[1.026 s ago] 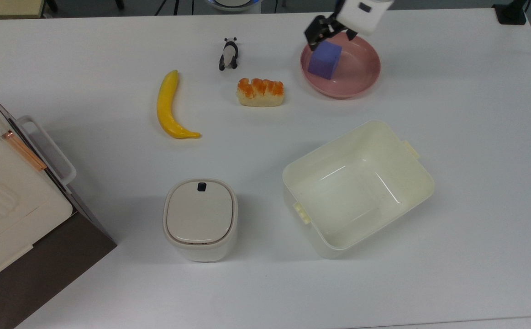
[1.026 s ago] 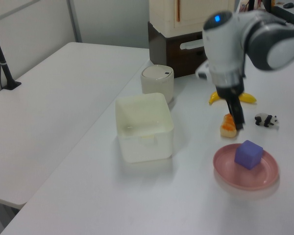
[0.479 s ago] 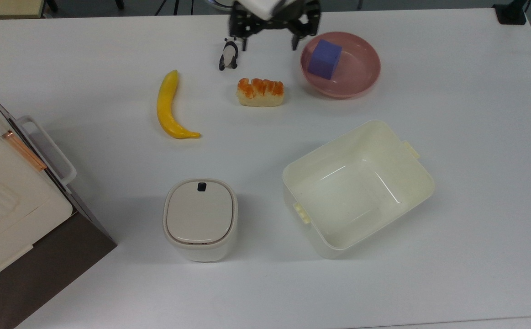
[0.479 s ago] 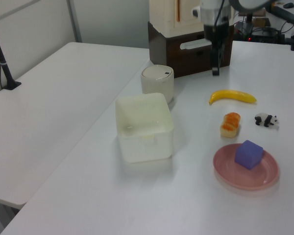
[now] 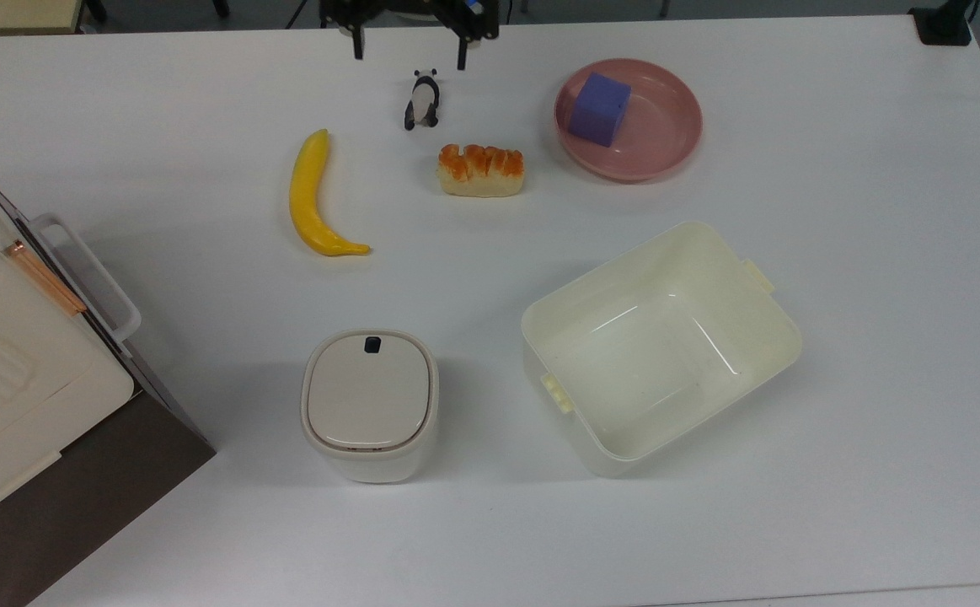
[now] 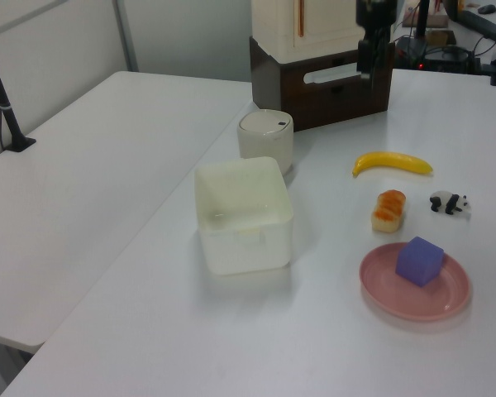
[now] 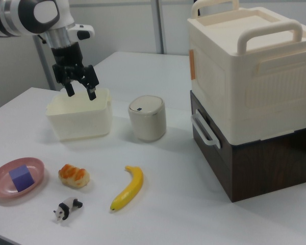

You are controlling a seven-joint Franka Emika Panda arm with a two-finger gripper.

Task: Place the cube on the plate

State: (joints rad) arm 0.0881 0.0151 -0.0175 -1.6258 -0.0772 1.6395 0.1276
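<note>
Pincer (image 7: 80, 92) hangs spread and empty — we judge the cube (image 5: 599, 109), light and stiff, best gripped across opposite flat faces.

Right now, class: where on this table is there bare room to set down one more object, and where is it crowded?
Bare: the table on the top view's right, beyond the plate and cream tub, and the strip below the tub and lidded bin. Crowded: the row of banana, panda, bread and plate holding the cube.
</note>
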